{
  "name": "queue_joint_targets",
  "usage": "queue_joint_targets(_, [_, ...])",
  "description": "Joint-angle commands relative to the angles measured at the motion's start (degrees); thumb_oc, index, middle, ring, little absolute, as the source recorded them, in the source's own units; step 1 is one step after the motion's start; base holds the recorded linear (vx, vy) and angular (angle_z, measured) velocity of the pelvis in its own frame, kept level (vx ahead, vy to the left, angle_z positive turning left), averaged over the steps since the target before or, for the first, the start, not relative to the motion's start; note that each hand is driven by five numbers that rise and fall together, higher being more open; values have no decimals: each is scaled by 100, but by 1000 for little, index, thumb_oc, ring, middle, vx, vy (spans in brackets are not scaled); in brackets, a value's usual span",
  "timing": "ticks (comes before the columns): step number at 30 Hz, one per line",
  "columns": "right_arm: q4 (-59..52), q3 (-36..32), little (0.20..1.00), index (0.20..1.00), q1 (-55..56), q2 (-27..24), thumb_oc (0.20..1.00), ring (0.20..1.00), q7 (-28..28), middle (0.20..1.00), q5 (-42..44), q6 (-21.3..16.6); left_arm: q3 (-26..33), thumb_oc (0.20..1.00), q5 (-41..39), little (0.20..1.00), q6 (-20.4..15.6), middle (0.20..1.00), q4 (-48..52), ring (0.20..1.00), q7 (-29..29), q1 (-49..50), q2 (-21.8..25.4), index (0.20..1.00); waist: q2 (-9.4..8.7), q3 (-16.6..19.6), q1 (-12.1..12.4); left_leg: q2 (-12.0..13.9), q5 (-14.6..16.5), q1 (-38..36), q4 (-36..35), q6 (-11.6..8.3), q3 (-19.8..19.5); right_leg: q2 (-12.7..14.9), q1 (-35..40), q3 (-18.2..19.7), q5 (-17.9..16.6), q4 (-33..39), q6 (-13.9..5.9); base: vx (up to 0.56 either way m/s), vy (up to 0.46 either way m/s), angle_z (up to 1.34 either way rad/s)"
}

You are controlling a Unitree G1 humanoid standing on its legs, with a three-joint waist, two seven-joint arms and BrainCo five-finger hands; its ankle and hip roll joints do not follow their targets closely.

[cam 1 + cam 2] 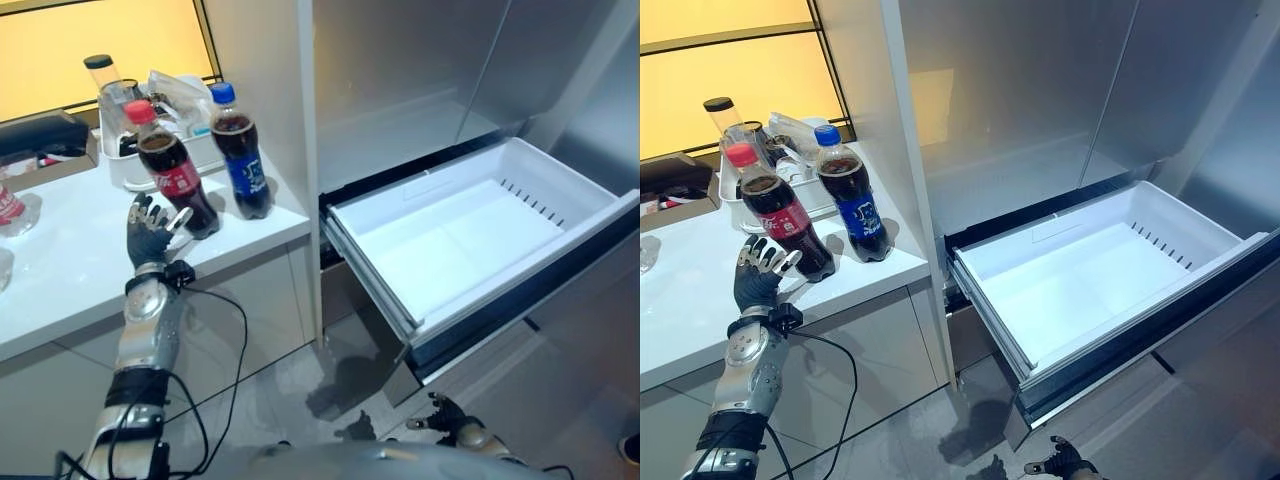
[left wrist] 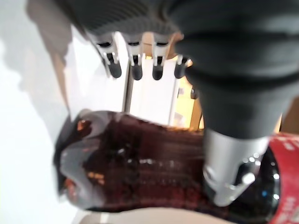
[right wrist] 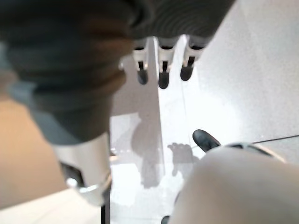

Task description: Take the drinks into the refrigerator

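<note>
Two dark cola bottles stand on the white counter [image 1: 70,270]: one with a red cap and red label [image 1: 175,170], one with a blue cap and blue label [image 1: 240,150] to its right. My left hand [image 1: 150,235] is raised just in front of the red-label bottle [image 2: 154,172], fingers straight and spread, holding nothing. The refrigerator's white drawer [image 1: 470,235] is pulled out wide, with nothing inside. My right hand [image 1: 450,418] hangs low below the drawer, fingers relaxed.
A white bin [image 1: 125,160] with a black-lidded jar and packets stands behind the bottles. Another red-label bottle [image 1: 10,205] lies at the counter's left edge. A white cabinet wall [image 1: 265,80] separates the counter from the steel refrigerator front [image 1: 400,70].
</note>
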State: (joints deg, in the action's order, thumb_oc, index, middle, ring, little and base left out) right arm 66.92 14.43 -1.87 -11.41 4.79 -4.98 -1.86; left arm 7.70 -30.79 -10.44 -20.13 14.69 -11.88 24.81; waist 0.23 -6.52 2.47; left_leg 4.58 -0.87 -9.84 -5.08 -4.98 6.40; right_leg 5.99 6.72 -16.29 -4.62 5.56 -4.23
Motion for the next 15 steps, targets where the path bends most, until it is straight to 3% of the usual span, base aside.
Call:
queue_joint_targets(1, [12,323,1000,1000,-93,150,1000,1000,79,1000,-38,28,-30,1000,-233,1000,-215,1000,-400,1000,83,-996,500,1000,-64,-172,-42,-340,426,17,8,249,1,37,178,-27,265,-285,-305,0,0,0])
queue_joint_targets(5, [-5,397,1000,1000,-110,145,1000,1000,77,1000,-42,46,-141,1000,-120,1000,-166,1000,-601,1000,172,-1302,805,1000,-47,-170,-65,-341,440,5,8,253,17,40,170,-9,269,-292,-318,0,0,0])
queue_joint_targets(10, [-44,434,1000,1000,-107,181,1000,1000,122,1000,-35,66,-363,1000,273,1000,-47,1000,-694,1000,476,-1662,862,1000,-38,-181,-92,-345,435,11,8,256,22,33,159,2,278,-301,-324,0,0,0])
queue_joint_targets(15, [18,432,1000,1000,-130,188,1000,1000,86,1000,3,72,-364,1000,154,1000,-35,1000,-697,1000,128,-1407,755,1000,-29,-183,-78,-351,445,4,8,261,44,37,165,14,280,-290,-326,13,6,-4])
